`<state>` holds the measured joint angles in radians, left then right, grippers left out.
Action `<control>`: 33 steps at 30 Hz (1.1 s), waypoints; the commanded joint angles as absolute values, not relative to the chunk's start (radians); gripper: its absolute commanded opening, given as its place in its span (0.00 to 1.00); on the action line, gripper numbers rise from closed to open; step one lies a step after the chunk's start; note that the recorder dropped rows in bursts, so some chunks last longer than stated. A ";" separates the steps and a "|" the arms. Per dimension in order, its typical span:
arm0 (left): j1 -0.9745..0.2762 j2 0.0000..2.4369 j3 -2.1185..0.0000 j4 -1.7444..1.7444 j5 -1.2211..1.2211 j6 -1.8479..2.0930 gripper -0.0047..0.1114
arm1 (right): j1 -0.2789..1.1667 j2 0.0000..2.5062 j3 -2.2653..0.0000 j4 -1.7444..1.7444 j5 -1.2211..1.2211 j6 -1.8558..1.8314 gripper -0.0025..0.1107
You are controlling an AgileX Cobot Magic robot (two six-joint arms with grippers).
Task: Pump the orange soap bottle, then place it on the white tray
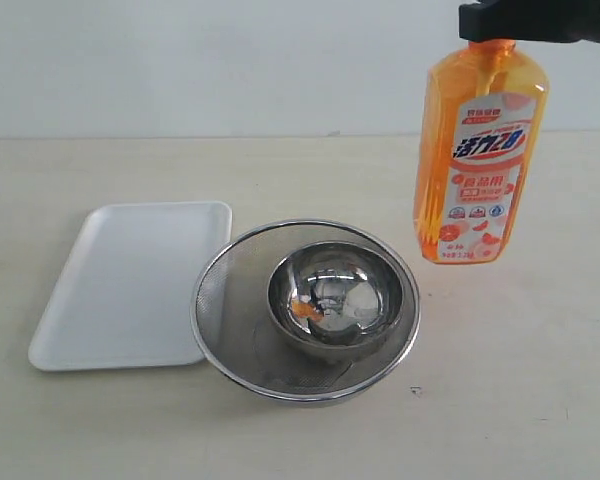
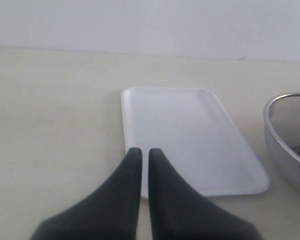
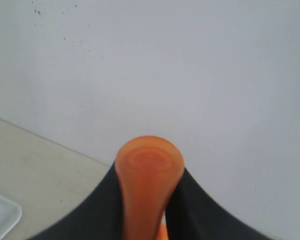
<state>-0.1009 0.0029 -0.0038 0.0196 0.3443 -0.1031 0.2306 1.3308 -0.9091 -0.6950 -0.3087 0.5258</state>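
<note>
pale worktop | flat white rectangular tray: lies left of round steel mesh sieve | tall orange soap bottle: hangs upright right of sieve, right tool clamped at its pump neck | left tool: closed, empty | advice: carry high over sieve, lower flat on tray

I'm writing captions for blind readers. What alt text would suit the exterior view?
The right claw grips the orange soap bottle by its top, holding it upright at the right of the table. Left of it, a steel bowl sits inside a round mesh sieve, with the white tray beyond on the left.
</note>
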 commanded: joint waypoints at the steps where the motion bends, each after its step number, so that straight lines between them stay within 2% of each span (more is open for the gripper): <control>1: -0.096 0.000 0.000 0.018 0.339 -0.105 0.08 | 0.228 1.216 -0.826 -0.653 -0.424 0.514 0.02; 14: -0.096 0.000 0.000 0.018 0.339 -0.105 0.08 | 0.228 0.949 -0.585 -0.642 -0.376 0.560 0.02; 22: -0.096 0.000 0.000 0.018 0.339 -0.105 0.08 | 0.228 0.945 -0.494 -0.533 -0.484 0.471 0.02; 33: -0.096 0.000 0.000 0.018 0.339 -0.105 0.08 | 0.228 1.049 -0.490 -0.503 -0.447 0.416 0.02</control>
